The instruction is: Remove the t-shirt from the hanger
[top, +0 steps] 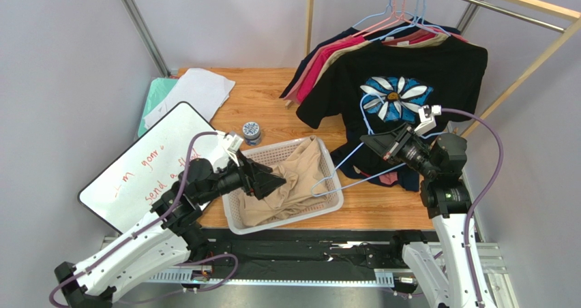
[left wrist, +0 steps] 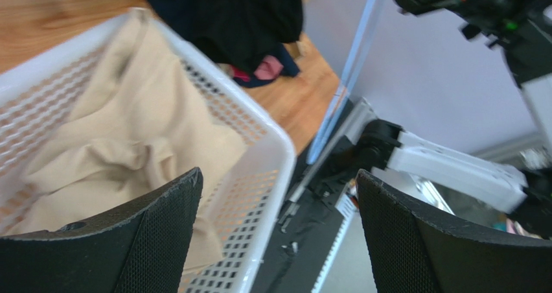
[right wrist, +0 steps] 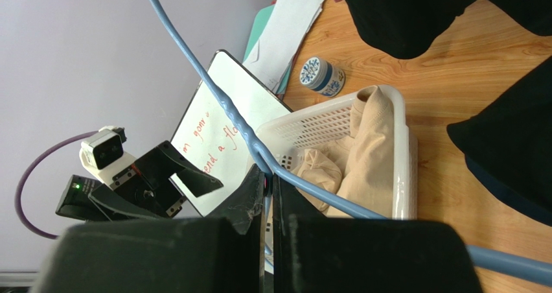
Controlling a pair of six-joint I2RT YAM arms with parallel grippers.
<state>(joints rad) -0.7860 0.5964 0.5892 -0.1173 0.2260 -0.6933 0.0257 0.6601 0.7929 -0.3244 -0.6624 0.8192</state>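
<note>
The beige t-shirt [top: 294,177] lies crumpled in the white basket [top: 333,203], off the hanger. The bare blue hanger [top: 368,120] hangs in the air right of the basket, its lower arm reaching over the basket's right rim. My right gripper [top: 365,143] is shut on the hanger near its neck; in the right wrist view [right wrist: 267,176] the blue wire [right wrist: 214,95] runs between the closed fingers. My left gripper [top: 276,181] is open and empty above the basket's left half; the left wrist view [left wrist: 277,176] shows the shirt [left wrist: 129,137] and the basket rim [left wrist: 272,144] below.
A clothes rack at the back right carries a black flower t-shirt [top: 416,76] and several other shirts on hangers. A whiteboard [top: 140,165] lies left of the basket, papers [top: 194,90] behind it, and a small round tin [top: 251,131] behind the basket.
</note>
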